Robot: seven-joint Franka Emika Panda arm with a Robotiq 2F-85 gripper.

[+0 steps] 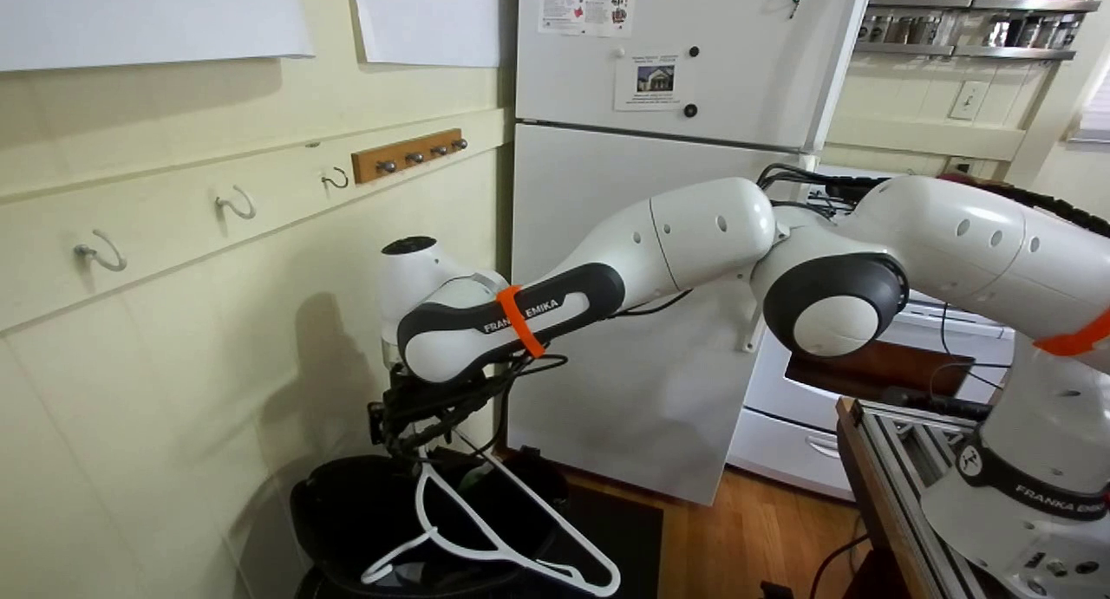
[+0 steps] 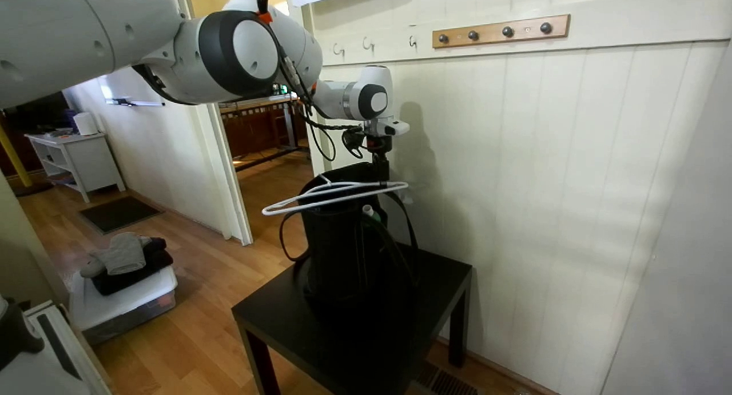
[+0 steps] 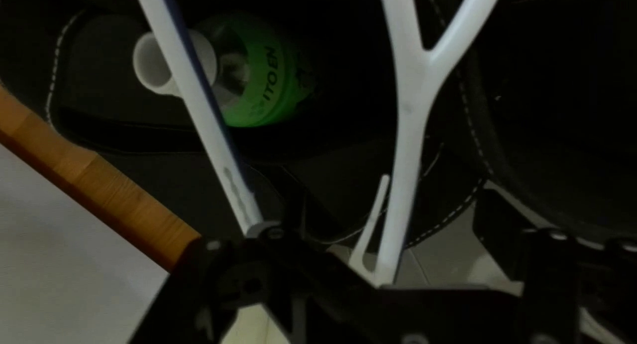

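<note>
A white plastic hanger shows in both exterior views (image 1: 499,551) (image 2: 337,200) and in the wrist view (image 3: 413,95). It lies nearly flat over the mouth of a black bag (image 2: 337,252). My gripper (image 2: 382,172) points down over one end of the hanger. In the wrist view, the gripper (image 3: 390,219) has its fingers apart, with a hanger bar and its small notch hook between them. The other bar passes by the left finger; I cannot tell whether they touch. A clear bottle with a green label (image 3: 264,80) stands in the bag, partly behind the hanger.
The bag stands on a black side table (image 2: 274,309) against the wall. A wooden knob rack (image 2: 503,31) and several hooks (image 1: 236,203) are on the wall above. A white refrigerator (image 1: 624,322) stands beside it. A storage box (image 2: 126,303) with cloths is on the floor.
</note>
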